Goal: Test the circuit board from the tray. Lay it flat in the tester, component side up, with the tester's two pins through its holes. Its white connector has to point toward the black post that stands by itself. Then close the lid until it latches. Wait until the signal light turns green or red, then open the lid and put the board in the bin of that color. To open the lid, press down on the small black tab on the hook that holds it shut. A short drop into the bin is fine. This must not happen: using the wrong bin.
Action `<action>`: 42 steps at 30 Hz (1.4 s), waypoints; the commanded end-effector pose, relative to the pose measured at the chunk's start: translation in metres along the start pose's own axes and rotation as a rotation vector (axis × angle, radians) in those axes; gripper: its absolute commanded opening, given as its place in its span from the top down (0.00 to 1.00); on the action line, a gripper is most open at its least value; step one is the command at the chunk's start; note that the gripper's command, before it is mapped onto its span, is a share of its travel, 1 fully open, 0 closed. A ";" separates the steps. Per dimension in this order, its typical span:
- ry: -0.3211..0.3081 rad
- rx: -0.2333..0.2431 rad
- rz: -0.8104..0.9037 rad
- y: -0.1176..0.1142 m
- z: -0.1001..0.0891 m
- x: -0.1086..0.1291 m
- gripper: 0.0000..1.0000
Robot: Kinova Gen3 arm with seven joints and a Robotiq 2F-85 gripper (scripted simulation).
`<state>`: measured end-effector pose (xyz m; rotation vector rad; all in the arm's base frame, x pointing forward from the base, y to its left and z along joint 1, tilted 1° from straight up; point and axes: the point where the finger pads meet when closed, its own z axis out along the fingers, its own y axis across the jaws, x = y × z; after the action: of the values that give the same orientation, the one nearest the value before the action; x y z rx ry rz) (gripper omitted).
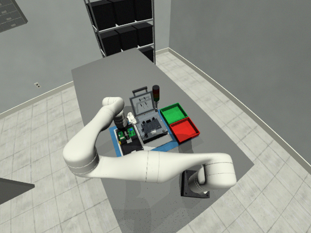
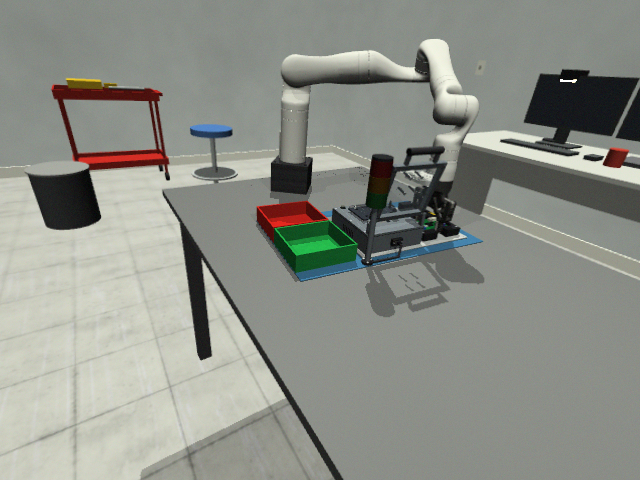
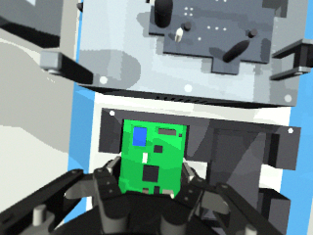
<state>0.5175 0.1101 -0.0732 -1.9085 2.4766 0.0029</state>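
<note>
The green circuit board (image 3: 153, 159) lies flat in the black tray (image 3: 196, 142), component side up, with a blue part (image 3: 140, 136) at its far left corner. My gripper (image 3: 151, 166) is low over the tray, one finger against each long side of the board near its near end. It is shut on the board, which still rests in the tray. In the top view the gripper (image 1: 127, 135) is left of the grey tester (image 1: 151, 126), whose lid (image 1: 142, 102) stands open. The tester's bed (image 3: 196, 44) shows black posts and a small pin (image 3: 179, 33). The signal light (image 1: 156, 92) is unlit.
The green bin (image 1: 173, 113) and red bin (image 1: 183, 129) sit right of the tester on the blue mat. The open lid and its handle (image 2: 424, 150) rise close beside my wrist. My arm's long links cross the near part of the table.
</note>
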 end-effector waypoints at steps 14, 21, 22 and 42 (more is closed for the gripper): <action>-0.001 0.001 0.000 0.000 -0.003 0.000 0.23; -0.001 0.001 0.000 0.000 -0.009 0.000 0.23; -0.001 0.001 0.000 0.000 -0.011 0.000 0.23; -0.001 0.001 0.000 0.000 -0.030 0.000 0.23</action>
<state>0.5167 0.1092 -0.0450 -1.9096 2.4785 0.0026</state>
